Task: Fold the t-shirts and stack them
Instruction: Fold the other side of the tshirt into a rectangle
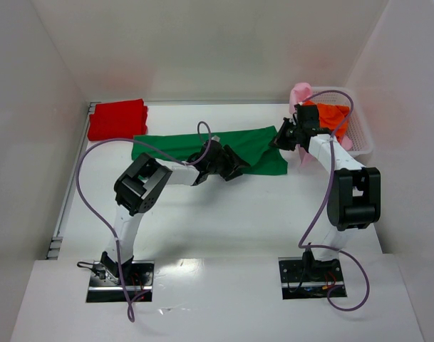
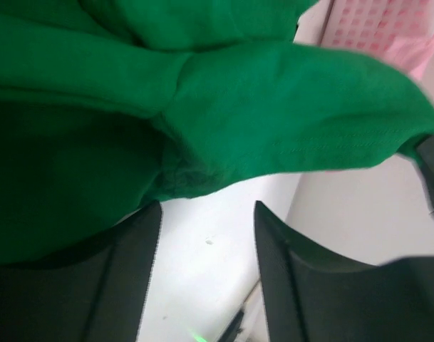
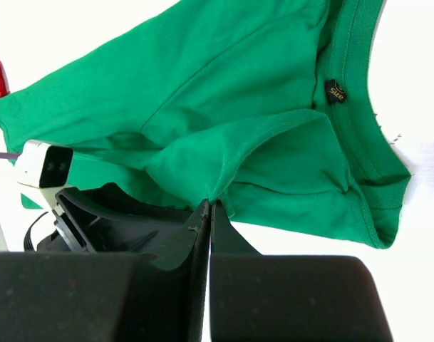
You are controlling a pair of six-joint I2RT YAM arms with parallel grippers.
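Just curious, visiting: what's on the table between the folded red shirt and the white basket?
The green t-shirt, stretched out across most of that gap, with the left gripper and right gripper over it. The top view shows it.

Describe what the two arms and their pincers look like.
The left arm and right arm have white links and bulky black joint housings; each carries a looping purple cable and is bolted to a black base plate. The left pincer and right pincer have matte black fingers.
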